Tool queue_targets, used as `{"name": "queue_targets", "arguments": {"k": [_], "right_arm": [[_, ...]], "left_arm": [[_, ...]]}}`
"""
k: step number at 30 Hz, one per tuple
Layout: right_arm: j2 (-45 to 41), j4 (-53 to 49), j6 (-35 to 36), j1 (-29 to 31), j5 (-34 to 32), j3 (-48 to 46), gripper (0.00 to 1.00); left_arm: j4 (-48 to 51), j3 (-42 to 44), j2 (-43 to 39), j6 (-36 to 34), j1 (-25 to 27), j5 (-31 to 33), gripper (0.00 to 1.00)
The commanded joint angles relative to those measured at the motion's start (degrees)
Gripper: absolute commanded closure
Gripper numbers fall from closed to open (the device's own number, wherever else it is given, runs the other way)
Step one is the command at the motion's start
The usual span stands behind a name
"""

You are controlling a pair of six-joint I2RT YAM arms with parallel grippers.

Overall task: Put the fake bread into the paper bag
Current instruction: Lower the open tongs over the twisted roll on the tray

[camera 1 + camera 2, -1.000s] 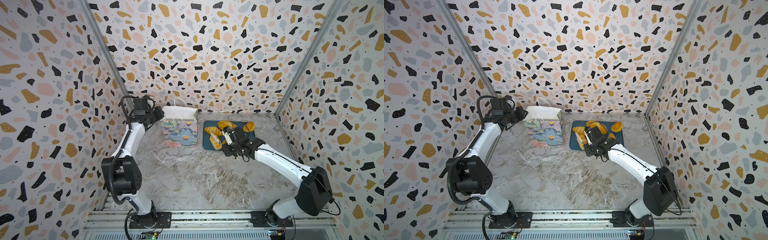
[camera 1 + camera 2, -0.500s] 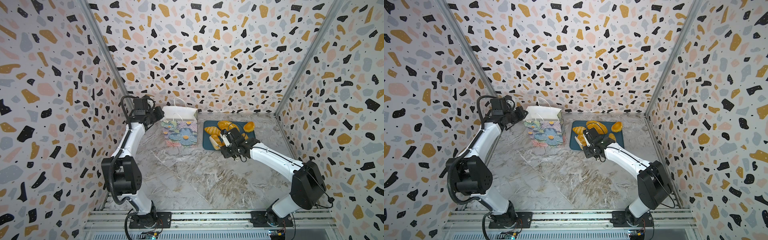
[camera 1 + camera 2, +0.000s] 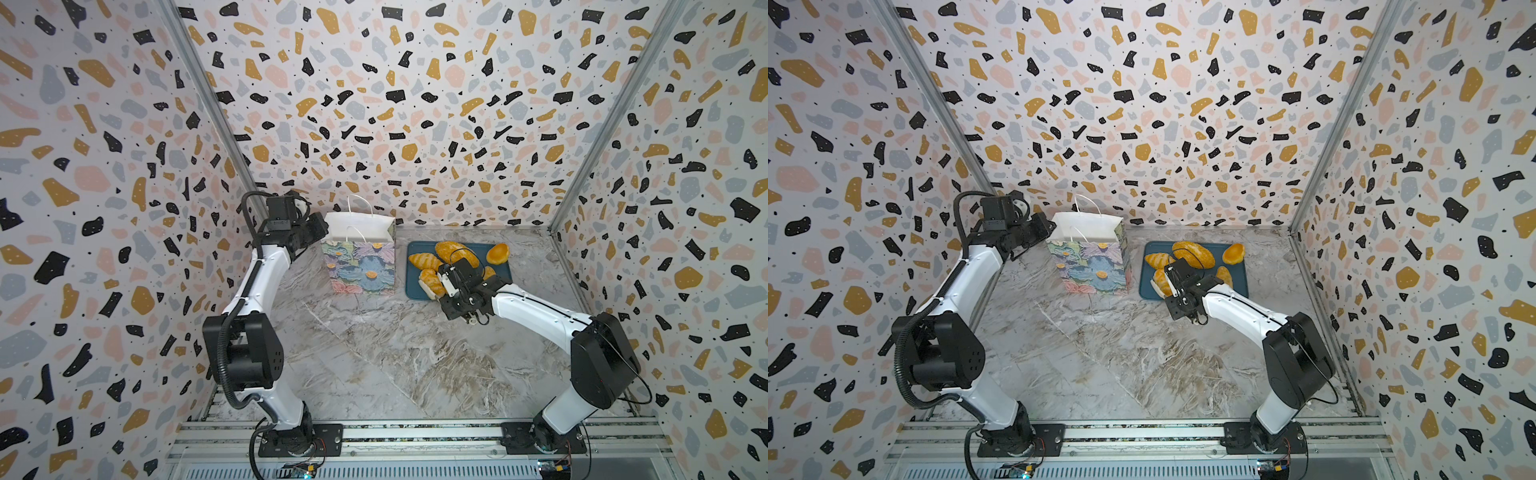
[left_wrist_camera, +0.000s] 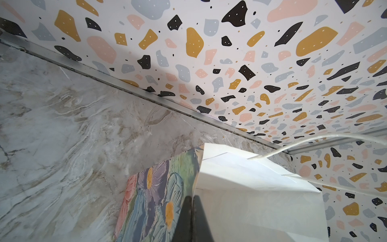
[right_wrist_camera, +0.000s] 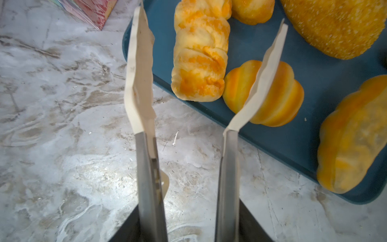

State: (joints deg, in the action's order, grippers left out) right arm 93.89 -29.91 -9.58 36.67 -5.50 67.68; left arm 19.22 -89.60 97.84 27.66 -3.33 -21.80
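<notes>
The flowered paper bag (image 3: 361,266) (image 3: 1092,266) stands upright and open at the back, white inside (image 4: 251,199). My left gripper (image 3: 322,230) (image 4: 192,197) is shut on the rim of its left wall. Several golden fake breads lie on the dark-teal tray (image 3: 415,293) (image 5: 314,73): a pale long roll (image 5: 199,62) (image 3: 431,282), a striped bun (image 5: 280,98), a speckled loaf (image 3: 455,252) (image 5: 335,27), a croissant (image 3: 424,261), a round bun (image 3: 497,253). My right gripper (image 3: 444,279) (image 5: 210,15) hangs open over the tray's near left part. The long roll lies between its fingers, apart from both.
The tray sits right of the bag with a narrow gap between them. The bag's pink bottom corner (image 5: 92,10) is close to the tray's left edge. Patterned walls close in the back and both sides. The marble tabletop (image 3: 374,353) spreads in front.
My right gripper has come down a little over the tray, and its arm has swung a little left. The left arm and the bag have not moved.
</notes>
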Motion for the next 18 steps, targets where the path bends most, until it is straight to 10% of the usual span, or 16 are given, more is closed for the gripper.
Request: {"name": "queue_targets", "arguments": {"k": [1,18], "right_arm": [[0.07,-1.63,0.75,0.25,-1.78,2.83,0.45],[5.59,-4.09,2.55,0.86,-4.18,8.38,0.45]], "left_arm": [[-1.26,-0.14,0.17,-0.80,-0.36,-0.41,1.00],[-1.29,-0.25,0.33,-0.81,-0.36,-0.46,1.00]]}}
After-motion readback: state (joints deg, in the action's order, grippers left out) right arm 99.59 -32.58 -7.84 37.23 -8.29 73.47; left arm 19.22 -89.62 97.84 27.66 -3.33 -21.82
